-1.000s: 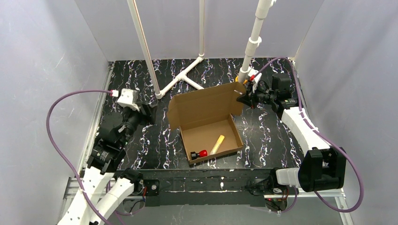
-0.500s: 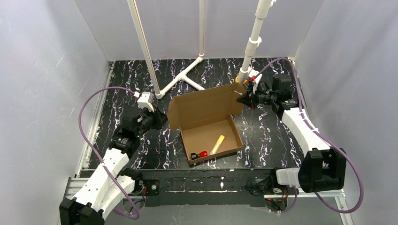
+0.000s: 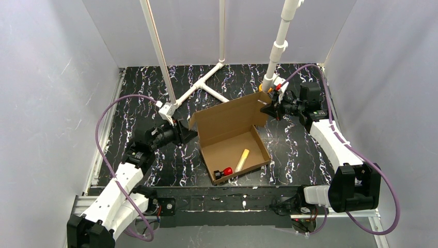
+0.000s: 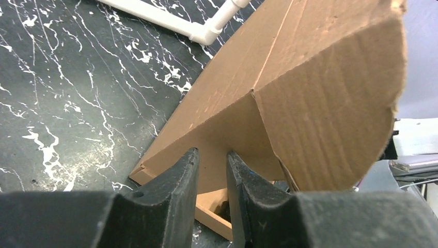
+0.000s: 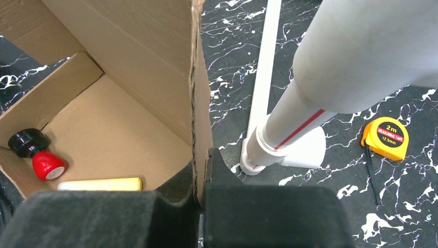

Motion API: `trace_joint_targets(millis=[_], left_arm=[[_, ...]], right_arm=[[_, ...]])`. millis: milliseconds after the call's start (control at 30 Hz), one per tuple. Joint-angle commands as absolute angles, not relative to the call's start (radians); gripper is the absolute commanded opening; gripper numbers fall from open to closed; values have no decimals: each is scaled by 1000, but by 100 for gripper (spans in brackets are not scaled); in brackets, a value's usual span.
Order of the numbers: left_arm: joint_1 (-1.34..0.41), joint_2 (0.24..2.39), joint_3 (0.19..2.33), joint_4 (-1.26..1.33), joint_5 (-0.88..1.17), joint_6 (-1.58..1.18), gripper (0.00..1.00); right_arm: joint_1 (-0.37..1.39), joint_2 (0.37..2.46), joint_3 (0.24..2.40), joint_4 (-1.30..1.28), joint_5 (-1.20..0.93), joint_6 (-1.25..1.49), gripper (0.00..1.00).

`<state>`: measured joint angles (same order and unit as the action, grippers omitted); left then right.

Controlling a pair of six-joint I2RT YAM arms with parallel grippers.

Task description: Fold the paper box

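The paper box [image 3: 232,147] is a brown cardboard mailer in the middle of the table, its lid [image 3: 227,114] standing upright behind the shallow tray. A red-and-black item [image 3: 223,171] and a yellow stick [image 3: 240,159] lie in the tray. My right gripper [image 3: 267,108] is shut on the lid's right edge, and the cardboard is pinched between its jaws in the right wrist view [image 5: 200,164]. My left gripper [image 3: 190,133] is at the lid's left side flap [image 4: 330,98]. Its fingers [image 4: 187,173] stand a narrow gap apart with nothing between them, tips close to the cardboard.
A white pipe frame [image 3: 204,85] lies on the table behind the box. An upright white pole [image 3: 276,54] stands just behind my right gripper, with a yellow tape measure [image 5: 385,138] beside its foot. Grey walls close in the left, right and back sides.
My left arm has swung right across the table up to the lid's left flap. The flap has bent inward and the box has shifted slightly right. The right gripper has held still.
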<state>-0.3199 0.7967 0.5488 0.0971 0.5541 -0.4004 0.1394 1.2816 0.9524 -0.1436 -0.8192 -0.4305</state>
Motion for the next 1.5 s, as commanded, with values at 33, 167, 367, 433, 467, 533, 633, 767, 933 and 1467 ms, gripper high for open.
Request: trace_joint_targets(millis=[33, 167, 367, 433, 467, 533, 633, 767, 933, 1467], left_arm=[[-316, 857, 565, 112, 628, -396, 27], [-317, 912, 582, 114, 664, -376, 29], [-316, 937, 568, 124, 655, -362, 30], [-317, 935, 555, 128, 627, -366, 30], [-316, 932, 547, 134, 616, -366, 30], [-316, 927, 531, 152, 598, -366, 30], [-317, 925, 509, 204, 600, -346, 31], [-317, 947, 494, 280, 633, -320, 34], [-317, 1002, 499, 338, 709, -310, 36], [-317, 1050, 485, 472, 730, -155, 46]], right_arm=[[137, 1267, 930, -147, -818, -425, 1], [137, 1267, 926, -142, -832, -422, 1], [137, 1271, 919, -137, -849, -422, 1], [137, 1271, 917, -137, -860, -424, 1], [137, 1272, 915, -138, -868, -427, 1], [137, 1272, 913, -148, -884, -441, 1], [137, 1271, 911, -155, -898, -446, 1], [137, 1274, 903, -140, -904, -423, 1], [137, 1275, 896, -124, -903, -405, 1], [137, 1276, 891, -117, -923, -401, 1]])
